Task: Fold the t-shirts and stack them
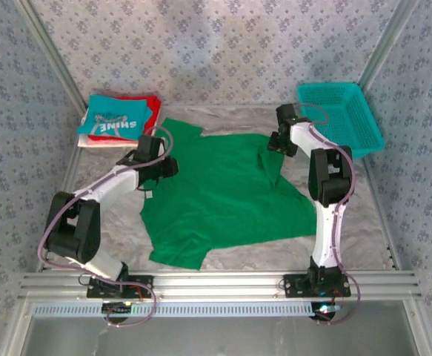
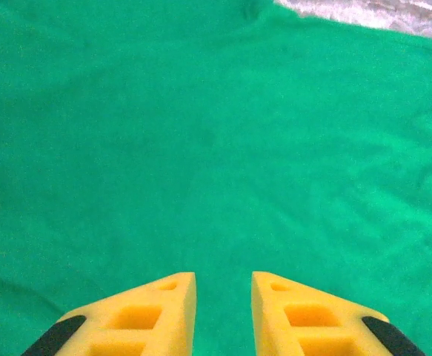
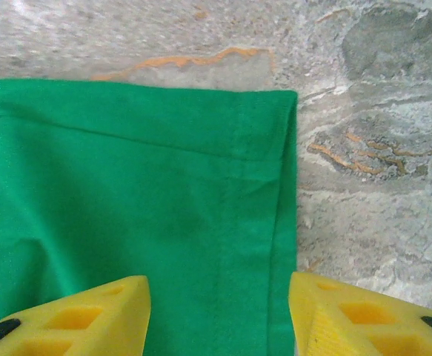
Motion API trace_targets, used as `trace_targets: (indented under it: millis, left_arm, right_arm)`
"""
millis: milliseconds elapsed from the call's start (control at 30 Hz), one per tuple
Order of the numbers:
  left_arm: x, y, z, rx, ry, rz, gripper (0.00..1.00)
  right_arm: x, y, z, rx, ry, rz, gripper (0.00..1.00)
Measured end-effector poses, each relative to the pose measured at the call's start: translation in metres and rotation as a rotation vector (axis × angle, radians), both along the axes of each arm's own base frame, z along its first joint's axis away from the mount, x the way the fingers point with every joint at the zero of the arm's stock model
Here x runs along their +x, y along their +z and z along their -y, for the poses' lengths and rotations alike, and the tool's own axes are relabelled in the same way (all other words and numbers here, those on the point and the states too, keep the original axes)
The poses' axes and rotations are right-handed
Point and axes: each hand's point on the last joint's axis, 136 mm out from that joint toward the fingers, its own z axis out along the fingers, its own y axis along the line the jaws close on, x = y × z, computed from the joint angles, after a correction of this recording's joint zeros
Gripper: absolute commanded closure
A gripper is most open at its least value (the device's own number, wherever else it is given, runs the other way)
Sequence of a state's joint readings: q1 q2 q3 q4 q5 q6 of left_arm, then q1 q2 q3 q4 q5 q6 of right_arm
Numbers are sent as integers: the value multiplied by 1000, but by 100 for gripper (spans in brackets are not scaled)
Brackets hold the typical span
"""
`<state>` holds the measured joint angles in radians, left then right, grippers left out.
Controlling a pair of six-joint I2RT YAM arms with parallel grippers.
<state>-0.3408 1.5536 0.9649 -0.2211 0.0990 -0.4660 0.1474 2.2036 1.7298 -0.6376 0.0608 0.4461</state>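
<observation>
Two sets of jaws hung empty over green shirt [image 1: 223,200], spread flat on counter [image 1: 349,230] for folding. Left jaws slightly apart near its left edge. Right jaws wide, straddling sleeve [image 3: 260,185] hem, probably lined up to pinch. Folded stack [image 1: 115,122] sat far-left.

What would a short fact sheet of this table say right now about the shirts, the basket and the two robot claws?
Being folded: plain bright green cloth t-shirt, spread out mid-table
Stack: folded teal "SHINE" t-shirt on top of a red t-shirt and a white t-shirt, far left
Basket: teal plastic mesh basket, far right
Left gripper: slightly open above the green cloth, holding nothing
Right gripper: wide open above a hemmed corner of the green shirt, holding nothing
</observation>
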Motion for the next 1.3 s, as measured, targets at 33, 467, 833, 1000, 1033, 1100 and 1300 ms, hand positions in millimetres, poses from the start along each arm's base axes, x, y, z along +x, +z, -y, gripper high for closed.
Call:
trace_targets:
  millis: [33, 467, 833, 1000, 1033, 1100, 1300]
  left_arm:
    - [-4, -8, -3, 9, 8, -17, 74]
    - [-18, -33, -17, 56, 47, -69, 75]
    - [-13, -39, -19, 70, 57, -69, 75]
    - [-12, -44, -19, 73, 57, -76, 73]
    - [-12, -44, -19, 74, 58, -77, 73]
    - [-12, -44, -20, 77, 59, -76, 71]
    - [-4, -33, -22, 90, 67, -59, 65]
  right_arm:
    - [1, -4, 2, -3, -6, -9, 49]
    - [15, -9, 10, -48, -37, -9, 100]
    - [40, 39, 51, -156, -41, 100, 100]
    - [73, 81, 58, -186, -11, 216, 81]
    - [81, 89, 59, -195, -5, 239, 81]
    - [93, 102, 60, -210, 0, 280, 61]
    - [90, 111, 61, -249, 19, 280, 47]
